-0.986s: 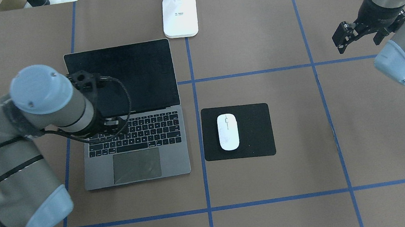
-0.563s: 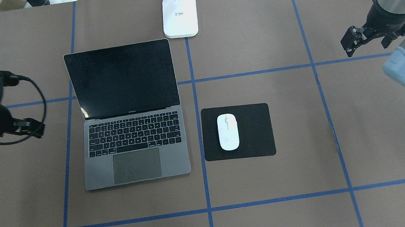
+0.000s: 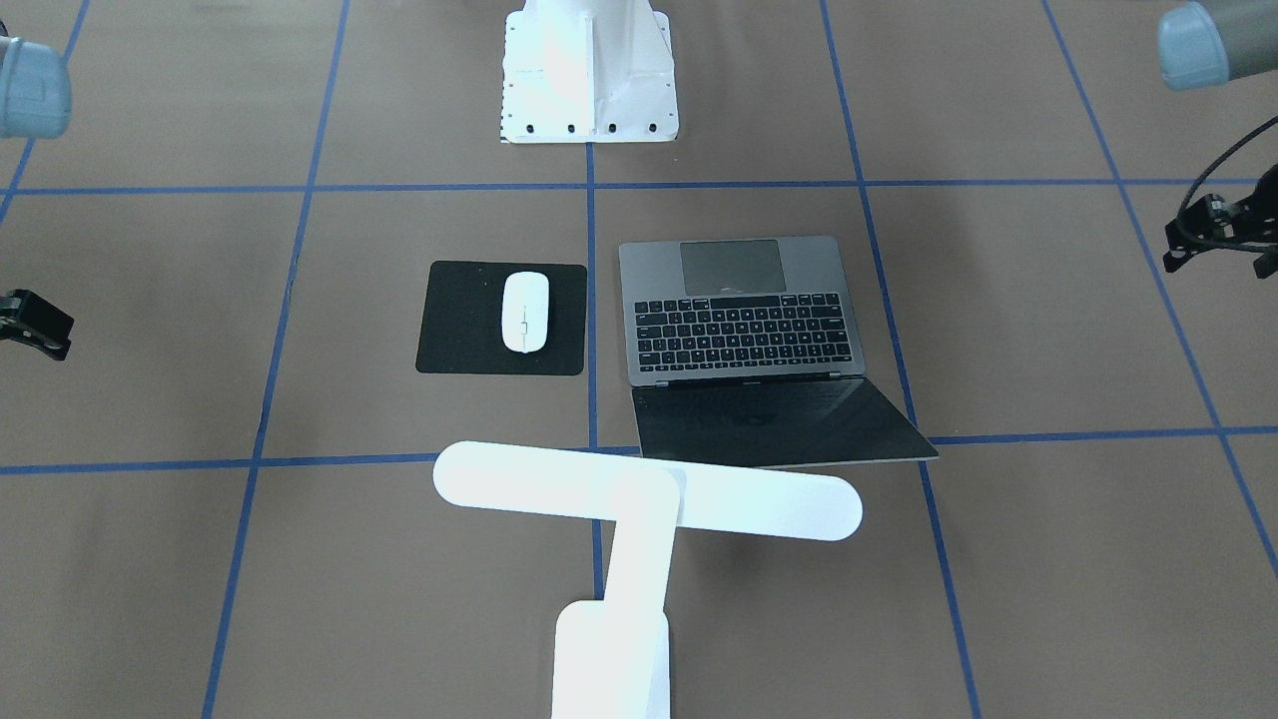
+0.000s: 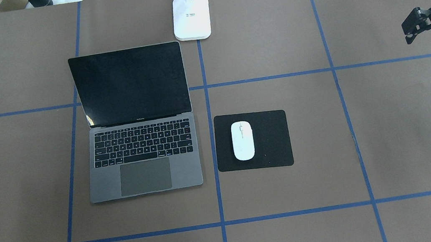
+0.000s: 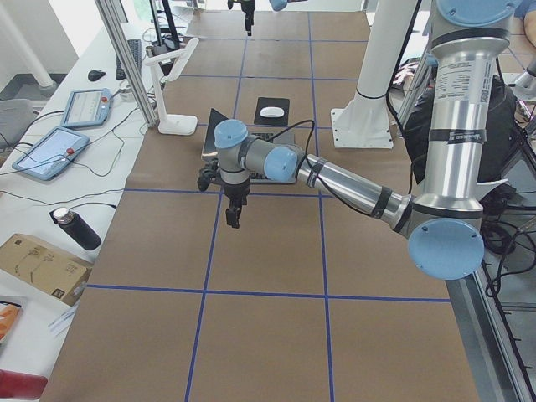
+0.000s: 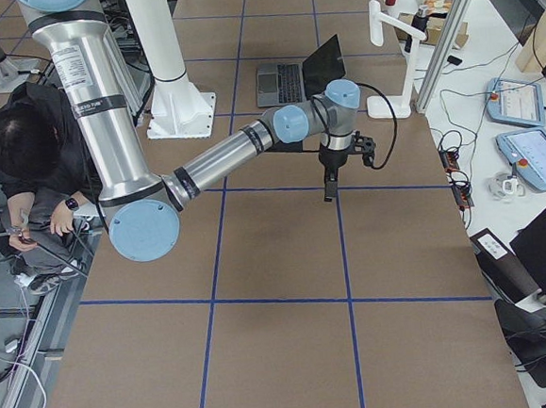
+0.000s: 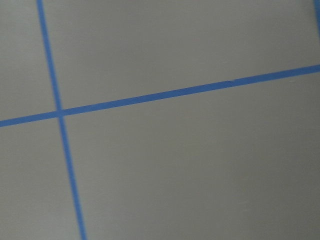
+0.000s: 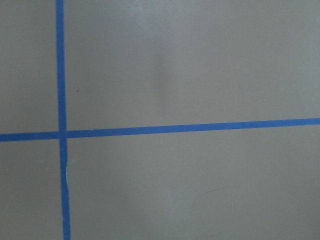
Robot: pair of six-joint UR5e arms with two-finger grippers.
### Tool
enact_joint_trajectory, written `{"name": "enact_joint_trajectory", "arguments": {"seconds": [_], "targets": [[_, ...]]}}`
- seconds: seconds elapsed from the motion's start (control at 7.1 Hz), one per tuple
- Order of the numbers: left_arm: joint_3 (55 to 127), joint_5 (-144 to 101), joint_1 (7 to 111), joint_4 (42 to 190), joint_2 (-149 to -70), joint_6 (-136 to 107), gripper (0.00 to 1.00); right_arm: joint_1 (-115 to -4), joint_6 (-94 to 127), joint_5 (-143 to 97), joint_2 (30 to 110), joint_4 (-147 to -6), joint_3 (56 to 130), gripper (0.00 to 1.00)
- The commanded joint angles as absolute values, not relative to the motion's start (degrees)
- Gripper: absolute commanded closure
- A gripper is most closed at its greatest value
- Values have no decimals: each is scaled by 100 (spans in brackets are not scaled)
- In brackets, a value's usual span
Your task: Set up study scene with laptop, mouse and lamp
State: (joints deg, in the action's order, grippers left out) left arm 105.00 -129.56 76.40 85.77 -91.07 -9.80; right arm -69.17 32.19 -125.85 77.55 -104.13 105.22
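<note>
Both left pincer (image 3: 1216,250) and right pincer (image 4: 429,29) farther from laptop (image 4: 142,156) than before

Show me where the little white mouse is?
In the overhead view, the mouse sits on the black mat, just right of the open laptop.

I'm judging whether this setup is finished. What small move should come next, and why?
Probably none on the objects: just lift both arms to a rest pose. The laptop stands open, the mouse sits on the black mat beside it, the lamp stands upright behind them, and the left claw and right claw hang out at the table's sides, touching nothing.
</note>
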Motion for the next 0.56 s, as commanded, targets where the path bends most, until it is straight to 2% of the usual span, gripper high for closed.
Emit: {"name": "enact_joint_trajectory", "arguments": {"seconds": [0.0, 0.42], "targets": [[9654, -13104, 8530, 8805, -9166, -643, 0, -7617, 2659, -12980, 8198, -10415, 10521, 0], [9379, -13078, 8561, 8991, -9097, -571, 0, -8294, 1709, -13043, 8857, -10415, 10529, 0]]}}
